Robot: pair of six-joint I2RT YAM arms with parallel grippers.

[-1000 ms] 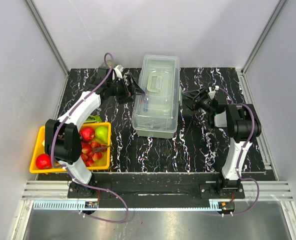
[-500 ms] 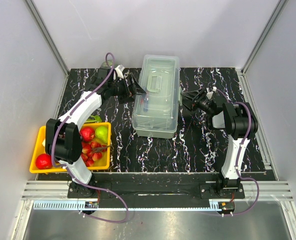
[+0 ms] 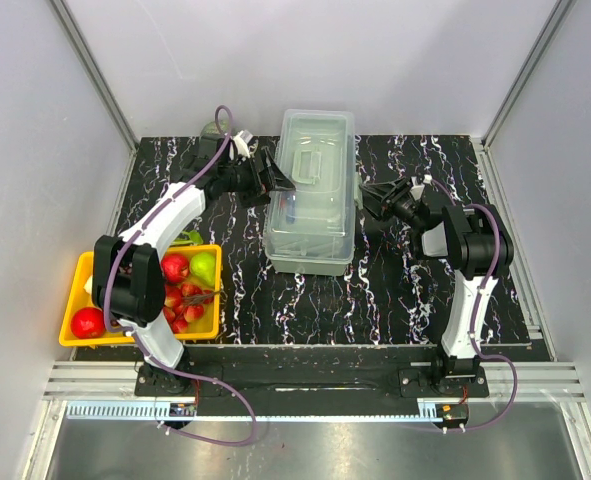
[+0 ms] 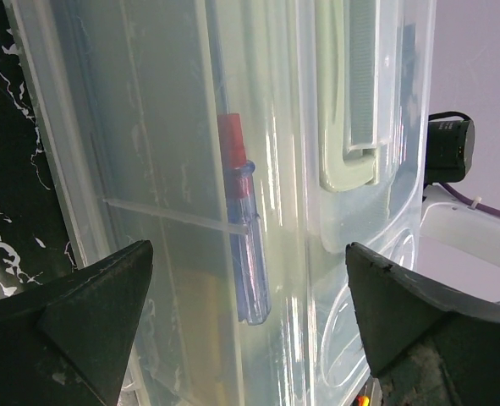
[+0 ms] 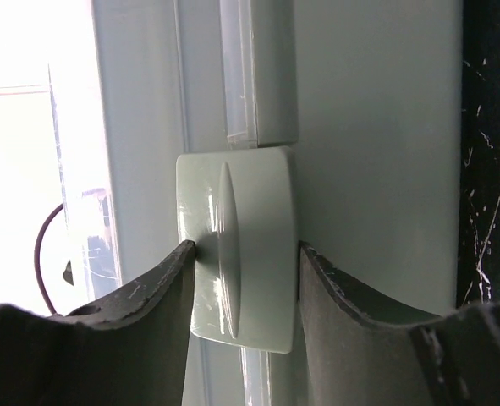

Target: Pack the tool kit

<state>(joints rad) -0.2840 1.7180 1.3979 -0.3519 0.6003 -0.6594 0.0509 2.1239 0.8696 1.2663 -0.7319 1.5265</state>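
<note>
The translucent pale grey-green toolbox [image 3: 313, 215] lies in the middle of the table with its lid down and its lid handle [image 3: 310, 165] on top. My left gripper [image 3: 280, 180] is open, with its jaws wide apart against the box's left wall [image 4: 148, 169]. Through that wall I see a blue-handled tool [image 4: 248, 245] with a red end, and something yellowish below it. My right gripper [image 3: 368, 197] is at the box's right side. Its fingers [image 5: 148, 313] press both edges of the pale latch [image 5: 241, 279].
A yellow fruit tray [image 3: 72, 300] with red apples [image 3: 175, 267] and a green pear [image 3: 204, 266] stands at the near left, beside the left arm's base. White walls enclose the table on three sides.
Both grippers have moved in toward the toolbox. The left one has come up to its left wall, and the right one has closed in on the latch. The box has hardly shifted.
</note>
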